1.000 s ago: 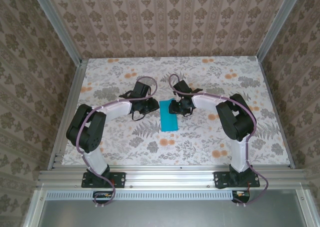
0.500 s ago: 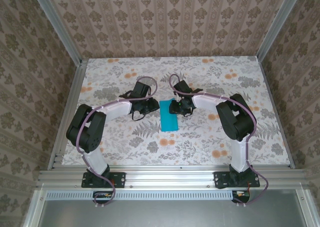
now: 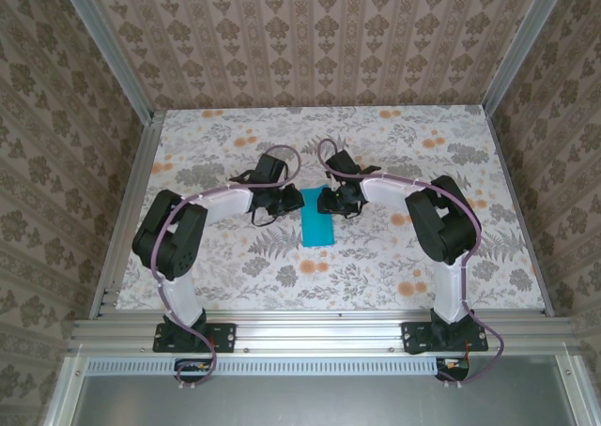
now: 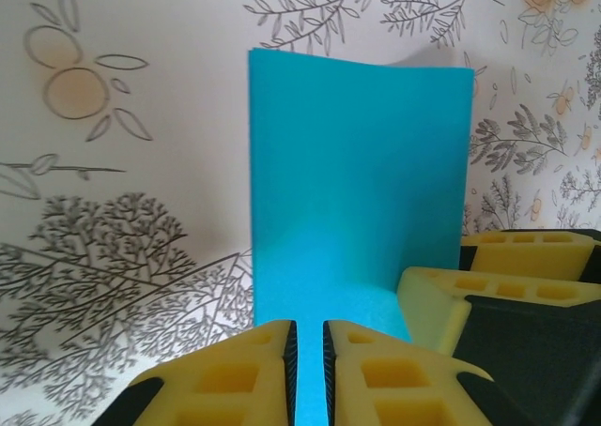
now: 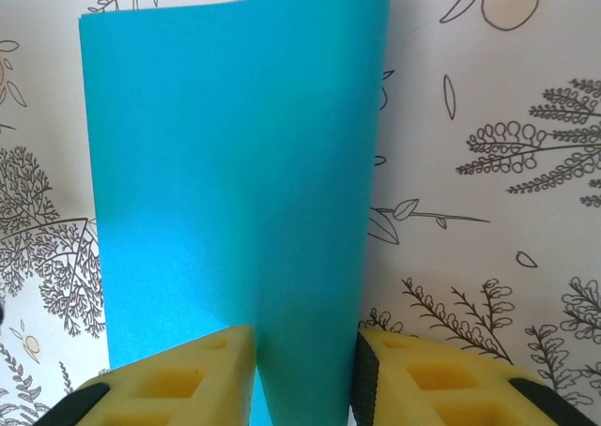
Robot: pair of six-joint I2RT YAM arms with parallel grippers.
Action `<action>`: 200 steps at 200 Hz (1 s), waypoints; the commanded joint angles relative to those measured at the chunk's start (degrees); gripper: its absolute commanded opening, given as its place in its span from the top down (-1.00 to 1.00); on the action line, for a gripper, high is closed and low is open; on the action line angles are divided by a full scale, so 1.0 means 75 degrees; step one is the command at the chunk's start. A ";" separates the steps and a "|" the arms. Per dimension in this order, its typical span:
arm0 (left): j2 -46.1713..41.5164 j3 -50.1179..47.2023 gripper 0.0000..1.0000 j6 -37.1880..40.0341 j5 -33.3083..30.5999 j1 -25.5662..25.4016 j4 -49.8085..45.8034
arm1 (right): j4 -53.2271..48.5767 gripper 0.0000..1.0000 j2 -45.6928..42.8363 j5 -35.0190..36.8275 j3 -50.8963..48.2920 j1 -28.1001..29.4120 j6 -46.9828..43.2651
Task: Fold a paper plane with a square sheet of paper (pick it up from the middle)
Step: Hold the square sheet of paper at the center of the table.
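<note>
Looks like the left arm shifted right a bit, so the left gripper (image 3: 282,201) now sits right at the square sheet of paper (image 3: 317,217) (folded to a narrow strip mid-table), pads nearly pinched onto its edge. Right gripper (image 5: 302,374) is part open on the other side.

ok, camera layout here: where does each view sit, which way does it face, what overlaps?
Top external: fixed above and behind the bases, looking down on the floral table; both arms, left gripper and right gripper flank the folded sheet of paper.
Left wrist: on the left arm, facing along its yellow fingers; paper runs between them, right gripper's yellow fingers alongside.
Right wrist: low over the table, facing along its own fingers; paper between them.
Shared: the cyan paper, in all three.
</note>
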 commanded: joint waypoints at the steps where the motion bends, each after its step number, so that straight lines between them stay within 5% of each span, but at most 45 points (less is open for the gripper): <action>1: 0.0222 0.0247 0.65 0.0052 0.0315 -0.0064 0.0087 | -0.0242 0.26 0.0662 0.0708 -0.0131 -0.0177 -0.0136; 200: 0.0770 0.0376 0.78 0.0132 0.0297 -0.0270 -0.0174 | -0.0593 0.28 0.0897 0.0663 0.0297 -0.0179 -0.0381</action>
